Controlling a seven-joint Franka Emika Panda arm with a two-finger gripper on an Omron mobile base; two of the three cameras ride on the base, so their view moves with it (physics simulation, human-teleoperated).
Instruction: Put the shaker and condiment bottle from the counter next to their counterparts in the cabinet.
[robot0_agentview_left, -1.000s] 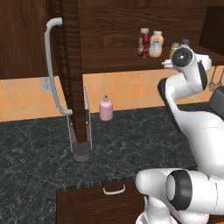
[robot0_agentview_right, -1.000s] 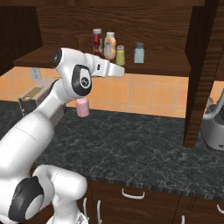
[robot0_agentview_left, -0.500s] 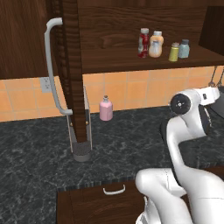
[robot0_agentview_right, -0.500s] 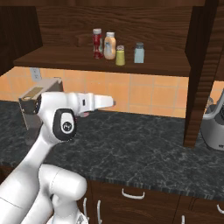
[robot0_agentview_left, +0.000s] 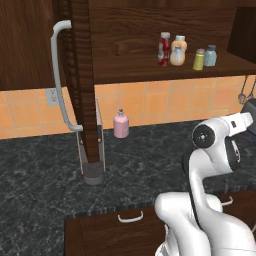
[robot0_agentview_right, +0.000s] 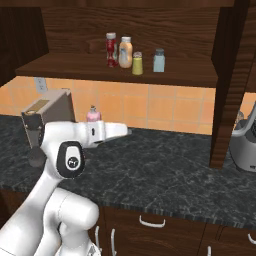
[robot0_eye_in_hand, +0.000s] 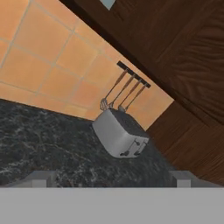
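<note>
On the shelf of the cabinet (robot0_agentview_left: 150, 65) four small containers stood in a row. The condiment bottle (robot0_agentview_left: 164, 49) stood just beside the orange-and-cream bottle (robot0_agentview_left: 177, 50), and the yellow shaker (robot0_agentview_left: 199, 59) stood just beside the grey-blue shaker (robot0_agentview_left: 210, 55). The same row was seen from the other side: red bottle (robot0_agentview_right: 111, 49), orange-and-cream bottle (robot0_agentview_right: 125, 52), yellow shaker (robot0_agentview_right: 137, 63), grey-blue shaker (robot0_agentview_right: 159, 60).

A pink bottle (robot0_agentview_left: 120, 124) stood on the tabletop (robot0_agentview_left: 45, 185) near the tiled wall.

The claw (robot0_eye_in_hand: 111, 178) was spread wide and held nothing; its two tips were well apart. It pointed over the tabletop at a grey toaster (robot0_eye_in_hand: 120, 133), above which some utensils (robot0_eye_in_hand: 121, 92) hung on the wall.
</note>
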